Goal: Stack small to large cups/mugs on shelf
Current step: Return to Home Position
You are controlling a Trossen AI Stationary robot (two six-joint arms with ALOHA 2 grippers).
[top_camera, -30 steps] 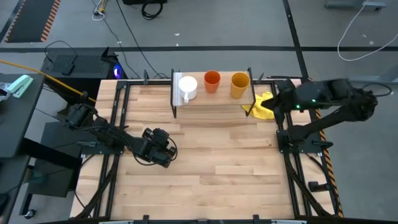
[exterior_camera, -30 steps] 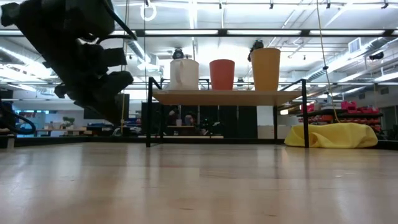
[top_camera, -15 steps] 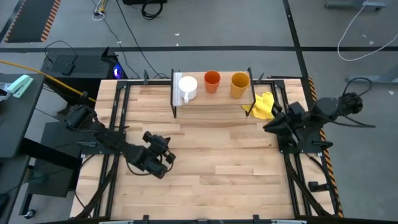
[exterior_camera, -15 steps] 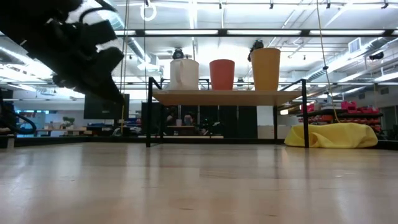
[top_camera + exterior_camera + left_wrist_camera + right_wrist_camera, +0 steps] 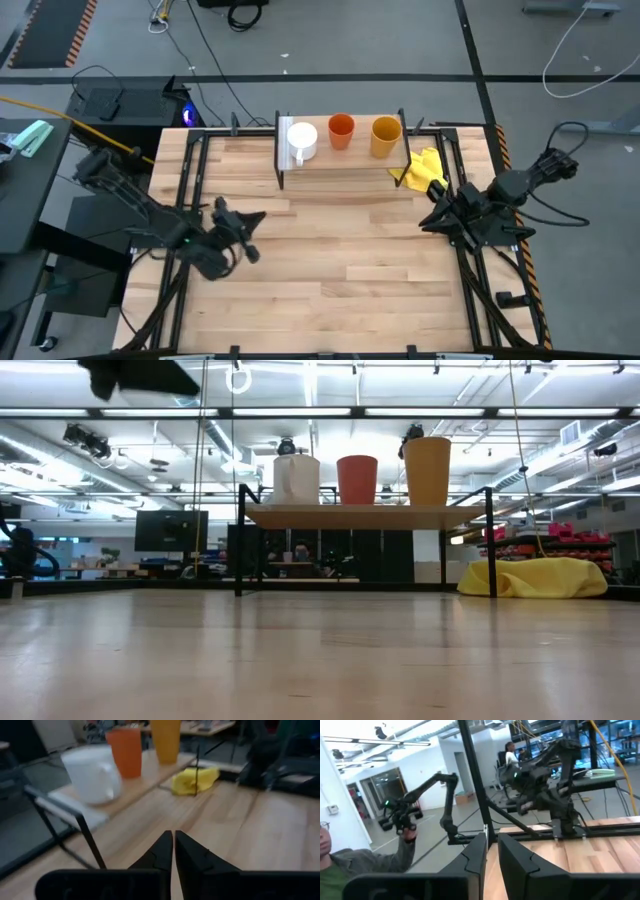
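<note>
Three cups stand upright in a row on the shelf (image 5: 340, 160) at the table's far edge, resting on their bases: the white mug (image 5: 302, 140) with its handle, the orange-red cup (image 5: 341, 131) and the yellow-orange cup (image 5: 385, 137). The low view shows the mug (image 5: 296, 478), the orange-red cup (image 5: 357, 478) and the yellow-orange cup (image 5: 427, 470) on the board (image 5: 360, 516). My left gripper (image 5: 252, 222) hangs shut and empty near the table's left edge, its fingers (image 5: 173, 840) pointing toward the shelf. My right gripper (image 5: 428, 218) is by the right edge, empty, with a narrow gap (image 5: 492, 845).
A yellow cloth (image 5: 422, 170) lies crumpled on the table beside the shelf's right legs, and shows again in the low view as the cloth (image 5: 535, 577). Bare wooden tabletop (image 5: 340, 260) spreads between the arms. A person (image 5: 350, 865) stands beyond the table's left side.
My left arm has risen to the top edge of the low view and drawn back toward the table's left edge. My right arm has pulled away from the cloth at the far right corner and folded back along the right edge toward the near side. The cups have stayed put.
</note>
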